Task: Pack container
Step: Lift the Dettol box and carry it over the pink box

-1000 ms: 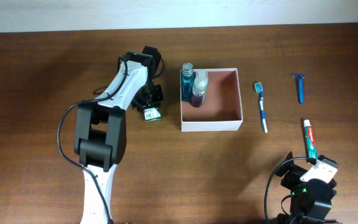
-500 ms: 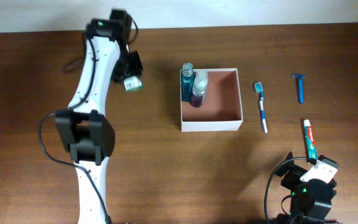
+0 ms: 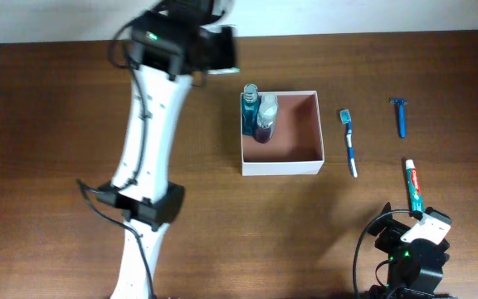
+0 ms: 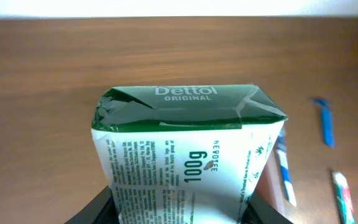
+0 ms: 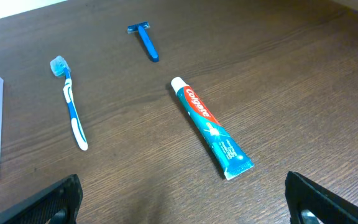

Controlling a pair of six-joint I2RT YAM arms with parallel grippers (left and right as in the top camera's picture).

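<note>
Green and white wrapping fills my left wrist view: a soap pack (image 4: pixel 185 155) marked Dettol Original. The left end effector (image 4: pixel 182 214) is clenched on its lower part, with one dark finger showing at each bottom corner of the pack. Behind it I see the brown wooden counter (image 3: pixel 56 124).

From overhead, the left arm (image 3: pixel 152 133) reaches to the far edge of the counter. Its tip is blurred and lies at about 10 o'clock from the container (image 3: pixel 280 169), apart from it.

The container sits just right of the counter's middle, a square white-walled box with a pinkish-brown floor. Two bottles stand in its 10 o'clock corner. A blue bottle (image 3: pixel 250 106) is against the wall, and a clear bottle (image 3: pixel 266 116) with a dark purple base touches it on its 4 o'clock side. The rest of the floor is bare.

At 3 o'clock from the container, just beside it, lies a blue and white toothbrush (image 3: pixel 349 143) with its head pointing to 12. A blue razor (image 3: pixel 401 116) lies farther out at 2 o'clock, and a toothpaste tube (image 3: pixel 413 188) at 4 o'clock.

The right arm (image 3: pixel 412 249) is parked in the 5 o'clock corner of the counter. The right end effector (image 5: pixel 185 199) is released, its fingers (image 5: pixel 61 199) spread wide with nothing between them.
</note>
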